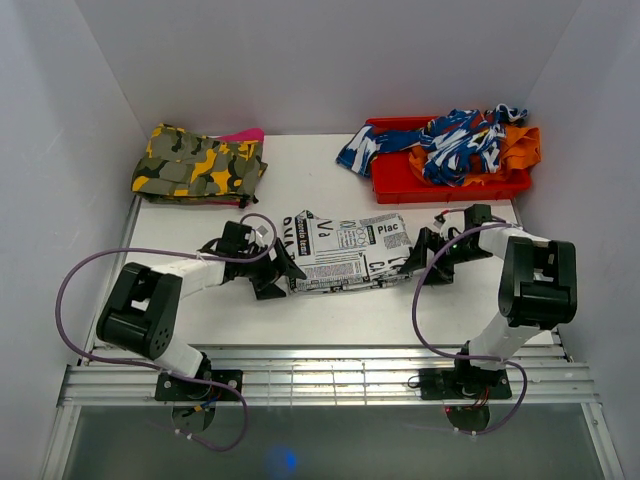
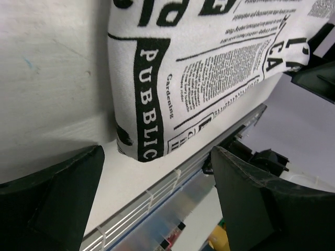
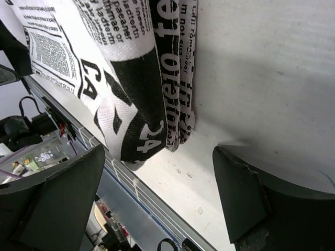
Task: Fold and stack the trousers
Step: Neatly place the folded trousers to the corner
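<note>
The newspaper-print trousers [image 1: 345, 252] lie folded into a flat rectangle in the middle of the table. My left gripper [image 1: 281, 271] is open at the fold's left end, low over the table, with nothing between its fingers. In the left wrist view the fold's corner [image 2: 157, 94] lies just ahead of the jaws. My right gripper [image 1: 421, 262] is open at the fold's right end. In the right wrist view the stacked layers [image 3: 152, 78] end just ahead of the empty jaws.
A folded yellow-green camouflage garment [image 1: 197, 165] lies at the back left, over something pink. A red tray [image 1: 400, 182] at the back right holds blue-and-white and orange cloth [image 1: 470, 140]. A metal rail [image 1: 330, 375] runs along the table's near edge.
</note>
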Controlling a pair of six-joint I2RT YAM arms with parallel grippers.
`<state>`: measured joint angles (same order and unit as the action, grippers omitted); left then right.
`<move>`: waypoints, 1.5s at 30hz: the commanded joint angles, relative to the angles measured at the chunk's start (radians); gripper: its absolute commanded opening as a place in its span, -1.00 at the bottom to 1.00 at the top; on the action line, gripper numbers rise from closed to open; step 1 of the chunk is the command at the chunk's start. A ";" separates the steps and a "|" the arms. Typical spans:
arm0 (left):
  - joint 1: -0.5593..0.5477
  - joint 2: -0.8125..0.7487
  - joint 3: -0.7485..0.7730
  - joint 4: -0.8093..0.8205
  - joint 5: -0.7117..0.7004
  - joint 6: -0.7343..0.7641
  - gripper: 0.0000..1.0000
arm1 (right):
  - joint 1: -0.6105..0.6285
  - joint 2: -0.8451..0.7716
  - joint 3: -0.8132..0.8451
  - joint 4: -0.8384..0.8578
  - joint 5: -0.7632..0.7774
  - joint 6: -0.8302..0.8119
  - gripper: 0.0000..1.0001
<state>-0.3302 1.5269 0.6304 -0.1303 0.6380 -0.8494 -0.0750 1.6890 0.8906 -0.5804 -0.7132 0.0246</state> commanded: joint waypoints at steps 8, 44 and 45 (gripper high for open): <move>0.019 0.006 0.048 -0.077 -0.189 0.092 0.89 | 0.000 0.027 -0.130 0.160 0.038 0.161 0.80; -0.101 0.036 0.020 -0.172 -0.290 -0.020 0.79 | -0.019 0.024 -0.078 0.226 0.209 0.216 0.96; -0.101 0.041 0.022 -0.158 -0.291 -0.023 0.76 | -0.013 0.028 -0.088 0.246 0.207 0.225 0.92</move>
<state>-0.4328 1.5276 0.7017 -0.2241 0.4328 -0.8997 -0.0917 1.6733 0.8364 -0.4313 -0.7315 0.2928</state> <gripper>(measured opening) 0.887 0.969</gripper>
